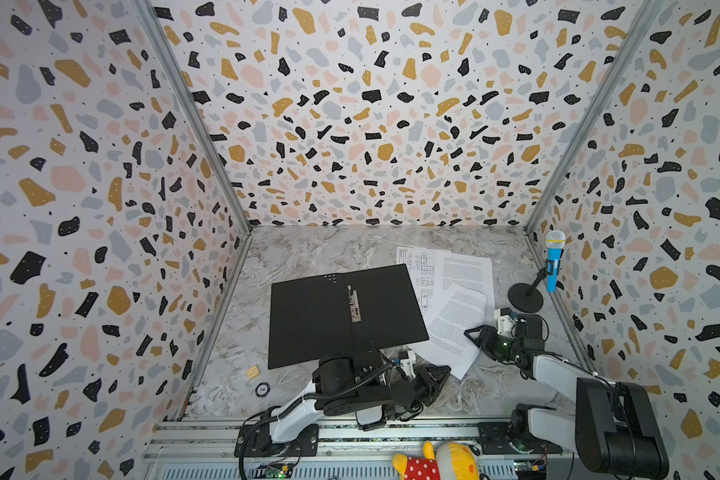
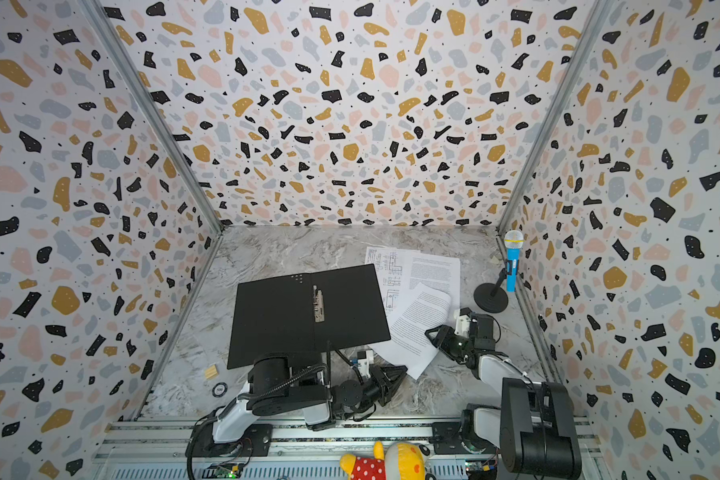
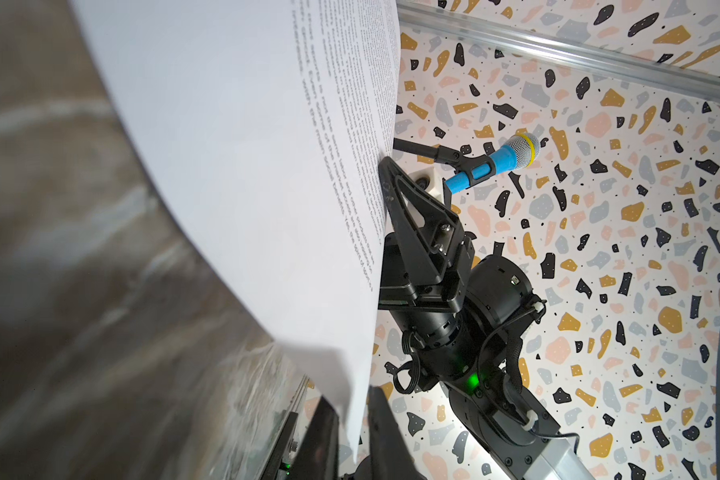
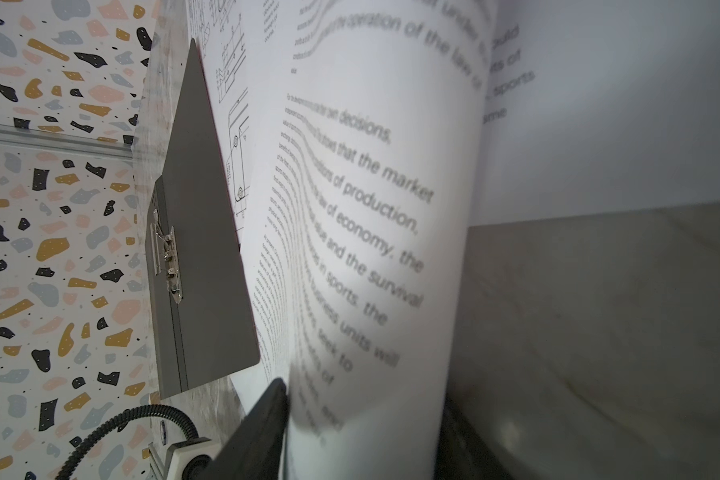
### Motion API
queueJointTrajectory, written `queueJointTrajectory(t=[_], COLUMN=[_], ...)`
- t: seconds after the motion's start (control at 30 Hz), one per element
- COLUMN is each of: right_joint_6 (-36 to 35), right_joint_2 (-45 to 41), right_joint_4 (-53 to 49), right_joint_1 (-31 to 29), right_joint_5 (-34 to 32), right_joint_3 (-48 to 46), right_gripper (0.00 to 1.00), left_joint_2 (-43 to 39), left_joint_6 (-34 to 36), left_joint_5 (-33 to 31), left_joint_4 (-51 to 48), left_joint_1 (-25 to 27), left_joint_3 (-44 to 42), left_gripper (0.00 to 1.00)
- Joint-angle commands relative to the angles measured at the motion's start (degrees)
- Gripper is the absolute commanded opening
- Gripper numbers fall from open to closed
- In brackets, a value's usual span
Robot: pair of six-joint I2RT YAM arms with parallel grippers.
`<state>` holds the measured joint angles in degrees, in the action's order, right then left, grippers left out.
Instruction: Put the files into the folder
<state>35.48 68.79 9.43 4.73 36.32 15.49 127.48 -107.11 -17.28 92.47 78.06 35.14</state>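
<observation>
The folder (image 1: 308, 320) lies open on the table, black inside up, metal clip (image 1: 353, 305) on its spine; both top views show it (image 2: 275, 320). To its right lie the files: a drawing sheet (image 1: 422, 270), a text sheet (image 1: 468, 270), and a tilted text sheet (image 1: 458, 320) on top. My left gripper (image 1: 443, 370) is shut on that top sheet's near corner (image 3: 246, 145), which curls up off the table. My right gripper (image 1: 472, 334) is at the sheet's right edge. It stands open, with the curled edge (image 4: 371, 208) between its fingers (image 4: 267, 415).
A blue toy microphone (image 1: 554, 262) on a black round stand (image 1: 525, 297) is at the right wall, behind my right arm. A small wooden block (image 1: 252, 371) and a round token (image 1: 262, 389) lie near the folder's front left corner. A plush toy (image 1: 437, 463) sits on the front rail.
</observation>
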Motion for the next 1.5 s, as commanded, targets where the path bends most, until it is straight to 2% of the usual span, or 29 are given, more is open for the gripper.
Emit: queueJointTrajectory(t=[0.0, 0.4, 0.47, 0.6, 0.73, 0.8, 0.93, 1.07, 1.27, 1.47], right_joint_6=[-0.23, -0.22, -0.49, -0.64, 0.77, 1.61, 4.94, 5.97, 5.63, 5.21], right_joint_2=[-1.43, -3.08, -3.80, -6.01, -8.71, -8.74, -5.97, -3.86, -3.20, -1.68], right_joint_4=[-3.45, -4.86, -5.72, -8.42, -7.60, -6.75, -2.15, 0.10, 3.14, 5.66], right_joint_1=[0.49, 0.94, 1.20, 3.24, 4.75, 4.76, 4.85, 4.89, 5.81, 5.81], right_joint_5=[-1.15, -1.07, -1.07, 0.25, 2.39, 2.84, 5.45, 5.53, 3.93, 5.61], right_joint_3=[0.34, 0.48, 0.68, 0.92, -0.46, -0.57, -1.06, -1.23, -1.86, -1.58], right_gripper=[0.54, 0.56, 0.60, 0.76, 0.77, 0.73, 0.58, 0.54, 0.40, 0.20], left_joint_2=[3.57, 4.67, 4.61, 4.35, 4.72, 5.10, 5.23, 4.84, 4.85, 5.96], left_joint_6=[-1.59, -3.13, -3.14, -3.42, -3.11, -3.26, -3.37, -3.23, -3.27, -3.77], left_joint_5=[-0.21, 0.19, -0.06, -0.52, 0.57, 1.19, 1.41, 1.80, 2.59, 3.96], left_joint_4=[13.32, 13.35, 13.32, 13.30, 13.30, 13.27, 13.27, 13.34, 13.20, 13.22], left_joint_1=[-0.45, -0.45, -0.54, -0.63, -0.63, -0.56, -0.54, -0.54, -0.24, 0.16], left_joint_3=[-1.08, 0.19, 0.04, -0.25, 0.91, 1.46, 1.40, 1.36, 1.46, 2.98], left_gripper=[0.11, 0.02, 0.01, 0.00, 0.00, 0.00, 0.00, 0.00, 0.00, 0.00])
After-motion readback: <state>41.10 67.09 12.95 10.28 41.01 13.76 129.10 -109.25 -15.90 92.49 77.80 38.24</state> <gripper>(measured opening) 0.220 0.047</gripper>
